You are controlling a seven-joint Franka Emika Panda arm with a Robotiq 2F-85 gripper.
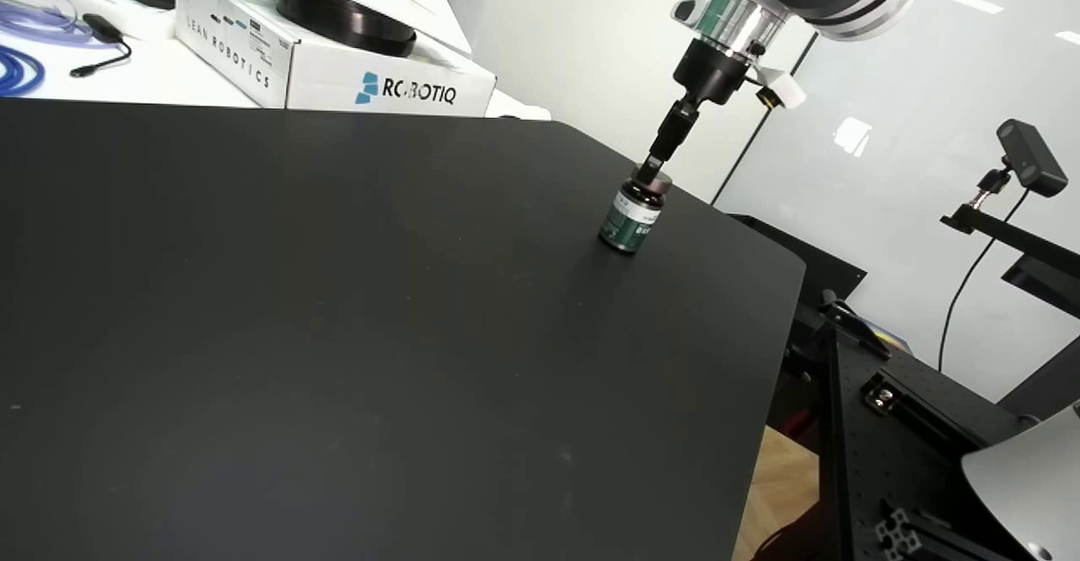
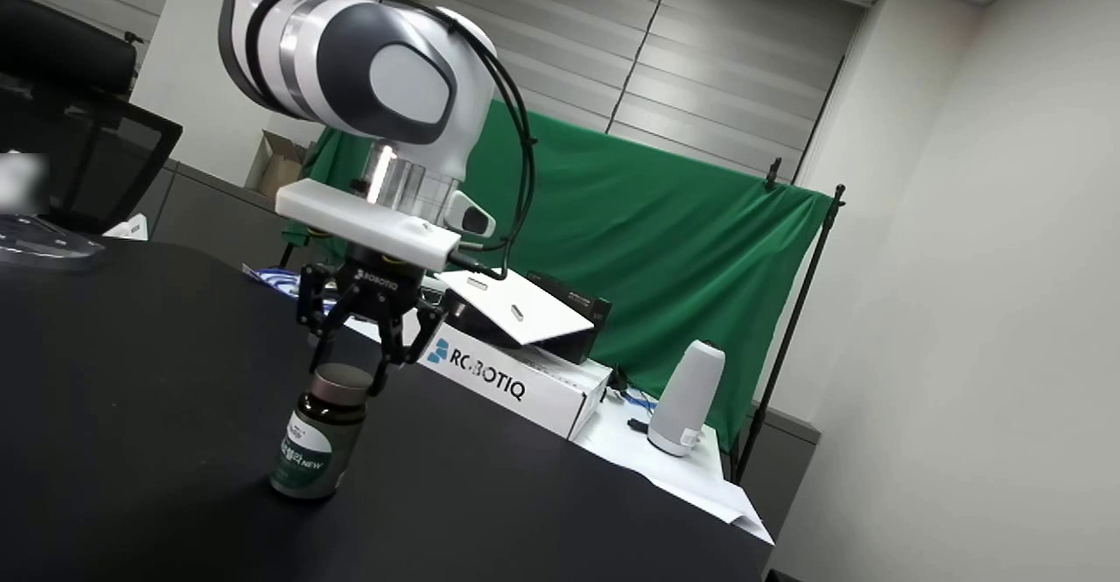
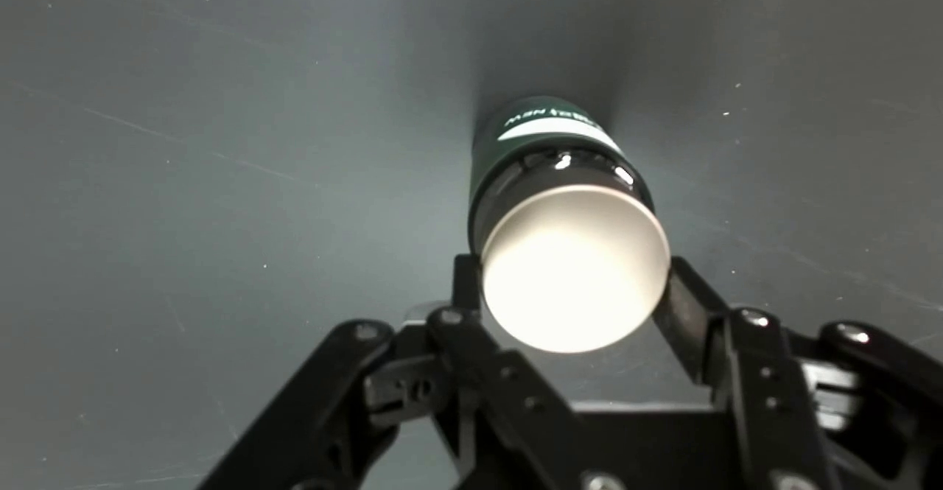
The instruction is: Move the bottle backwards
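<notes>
Dark green, and there's your bottle, standing upright on the black tabletop! You've got the tool right down at its top, the fingers parted partway and set either side of the brownish cap, both appearing to touch it: you have the bottle held by that cap, though how hard you're squeezing, I can't tell. Look at the wrist view, the cap's top glaring almost white between those fingers! In an exterior view your bottle is at the far right of the tabletop, near its edge, and the white Robotiq box sits off to the far left, beyond the tabletop. Away on the far side in an exterior view, you've a green cloth hanging behind the arm.
</notes>
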